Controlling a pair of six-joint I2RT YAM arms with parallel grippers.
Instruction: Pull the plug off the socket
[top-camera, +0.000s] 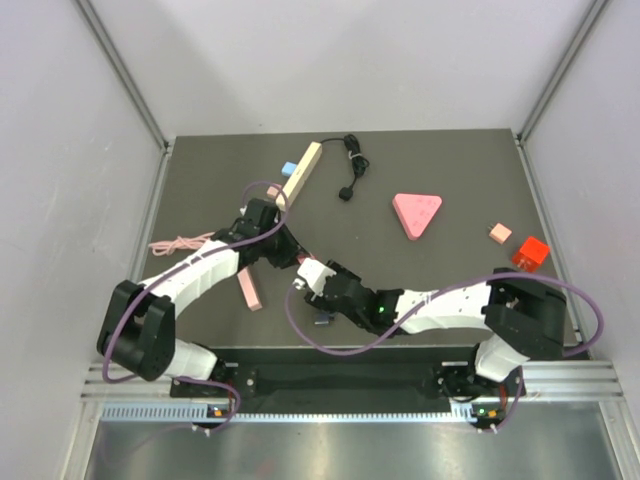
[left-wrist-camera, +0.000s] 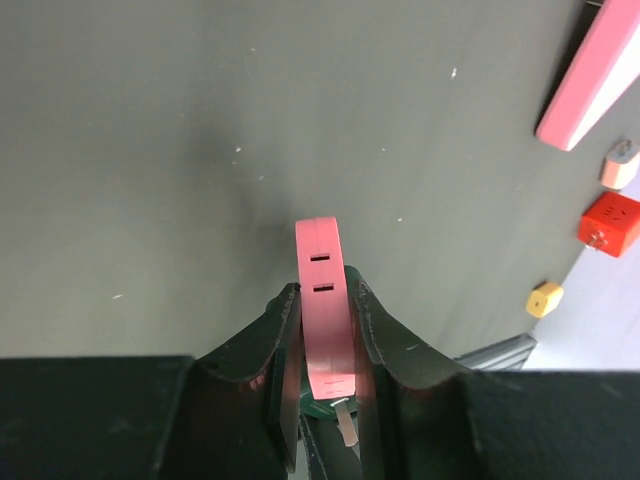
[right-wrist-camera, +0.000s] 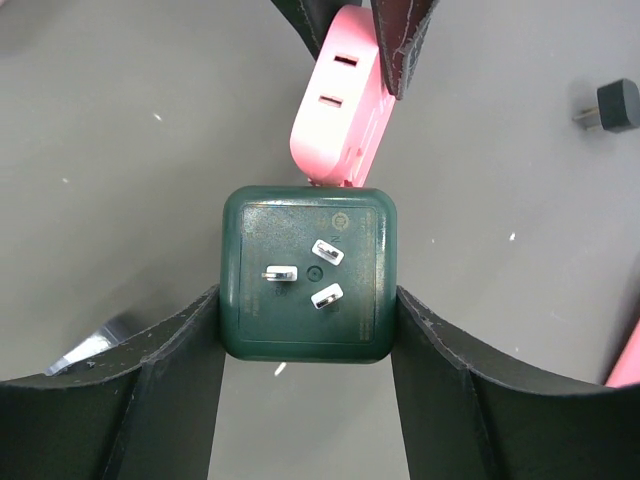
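My left gripper is shut on a pink socket strip and holds it on edge above the grey table, with slots showing. It also shows in the right wrist view, with the left fingers clamped on it. My right gripper is shut on a dark green cube plug. Its three metal prongs are bare and face the right wrist camera. The plug sits at the strip's near end; I cannot tell if they touch. In the top view both grippers, left and right, meet at centre left.
A cream strip, a black cable with its plug, a pink triangle, a peach block and a red cube lie further back and right. A pink bar lies near the left arm.
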